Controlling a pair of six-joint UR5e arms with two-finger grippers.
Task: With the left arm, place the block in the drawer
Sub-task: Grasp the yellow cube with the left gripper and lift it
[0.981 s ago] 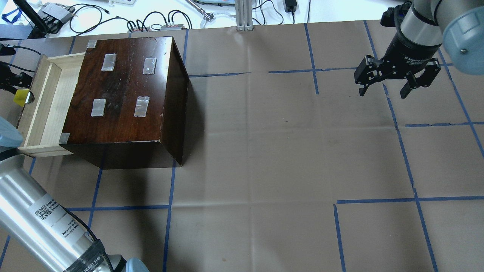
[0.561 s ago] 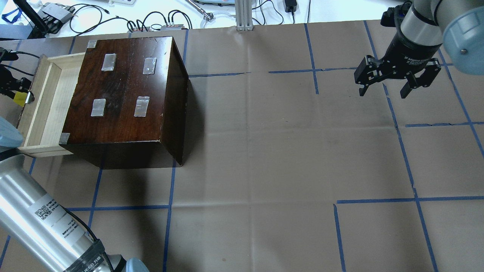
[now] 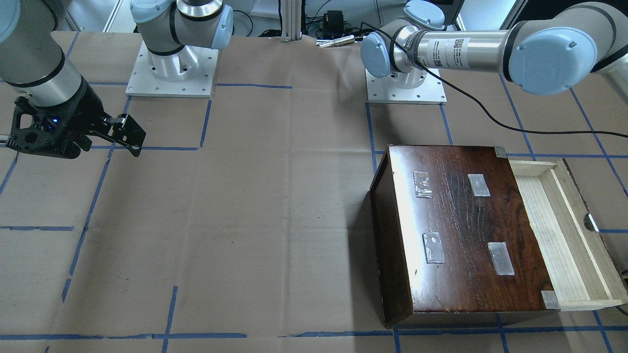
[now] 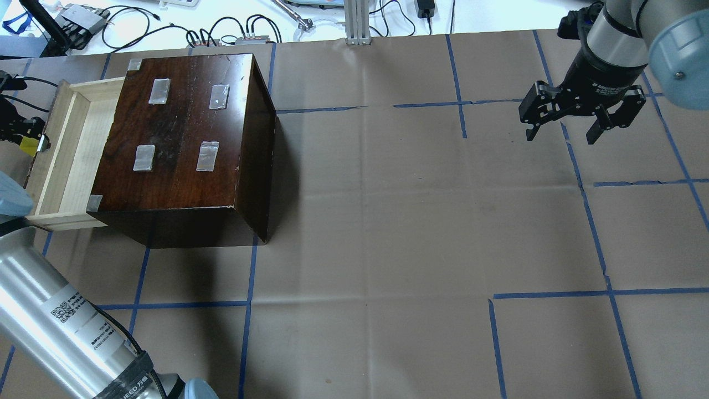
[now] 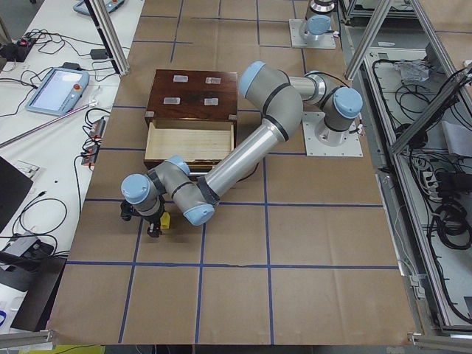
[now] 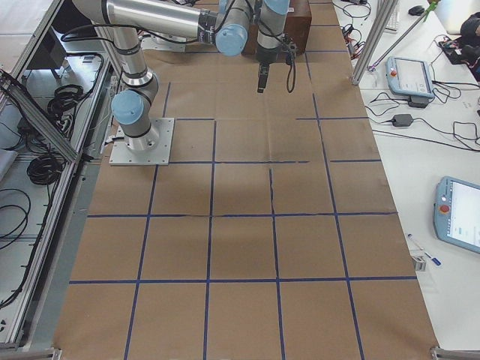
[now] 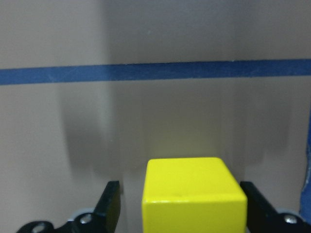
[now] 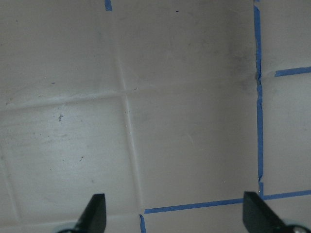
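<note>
The yellow block [image 4: 25, 146] rests on the brown paper just outside the front of the pulled-out pale wooden drawer [image 4: 66, 149] of the dark box [image 4: 177, 127]. My left gripper [image 4: 22, 133] is down over the block at the view's left edge. In the left wrist view the block [image 7: 194, 194] stands between the fingers of the left gripper [image 7: 180, 187], with a gap beside the left finger, so the jaws are open. The exterior left view shows the block [image 5: 165, 220] beside the left gripper [image 5: 153, 225]. My right gripper [image 4: 560, 136] hangs open and empty at the far right.
The drawer [image 3: 554, 230] is open and holds nothing. Cables and electronics [image 4: 221, 33] and an aluminium post [image 4: 357, 22] lie past the table's far edge. A teach pendant [image 5: 55, 88] sits on the side bench. Blue tape lines cross the paper.
In the overhead view my left gripper has shifted slightly down the picture and covers more of the yellow block. The right arm, box and drawer have not moved.
</note>
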